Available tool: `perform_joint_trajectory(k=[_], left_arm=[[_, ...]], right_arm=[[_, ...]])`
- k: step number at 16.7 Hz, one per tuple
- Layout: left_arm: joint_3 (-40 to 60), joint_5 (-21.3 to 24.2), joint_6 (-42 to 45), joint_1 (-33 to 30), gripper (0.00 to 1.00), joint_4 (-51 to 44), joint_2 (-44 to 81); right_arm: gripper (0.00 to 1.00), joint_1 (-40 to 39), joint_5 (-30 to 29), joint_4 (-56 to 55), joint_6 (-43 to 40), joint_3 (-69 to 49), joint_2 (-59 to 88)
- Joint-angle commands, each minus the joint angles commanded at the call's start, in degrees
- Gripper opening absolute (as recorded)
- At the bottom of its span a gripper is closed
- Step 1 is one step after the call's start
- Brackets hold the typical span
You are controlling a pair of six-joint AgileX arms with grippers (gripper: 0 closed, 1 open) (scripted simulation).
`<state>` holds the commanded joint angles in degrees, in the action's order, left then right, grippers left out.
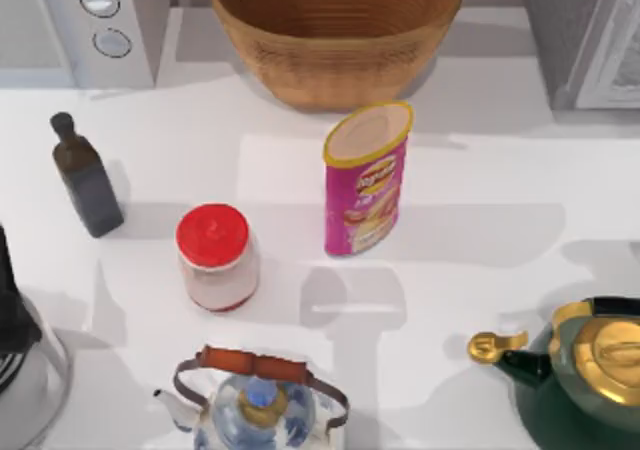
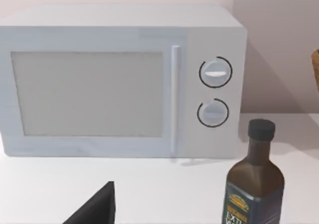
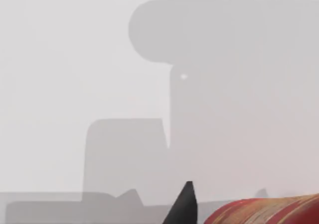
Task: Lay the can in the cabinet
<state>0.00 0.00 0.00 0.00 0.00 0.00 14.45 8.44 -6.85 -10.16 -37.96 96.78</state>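
From above, the can (image 1: 366, 178) stands upright just in front of the wicker basket (image 1: 335, 32), with the cabinet (image 1: 585, 35) to the basket's right. The left wrist view faces the microwave (image 2: 122, 82), an oil bottle (image 2: 254, 181) near it. Neither gripper's opening can be told.

Can (image 1: 366, 178) upright mid-table, jar (image 1: 215, 256) to its left, bottle (image 1: 86, 176) farther left. Basket (image 1: 335, 32) behind the can; microwave (image 1: 80, 25) back left, cabinet (image 1: 585, 35) back right (partly in view). Two kettles (image 1: 255, 400) (image 1: 575, 375) along the front edge.
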Motion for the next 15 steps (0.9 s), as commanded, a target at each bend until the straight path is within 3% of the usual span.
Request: perform_joint_trajectory(k=[5, 15], left_arm=[[0.0, 0.0, 0.0, 0.0, 1.0, 0.0, 0.0], [0.0, 0.0, 0.0, 0.0, 1.0, 0.0, 0.0]], right_arm=[[0.0, 0.18, 0.09, 4.12, 0.05, -2.9, -1.07], [0.0, 0.39, 0.46, 35.3, -0.2, -20.12, -13.08]])
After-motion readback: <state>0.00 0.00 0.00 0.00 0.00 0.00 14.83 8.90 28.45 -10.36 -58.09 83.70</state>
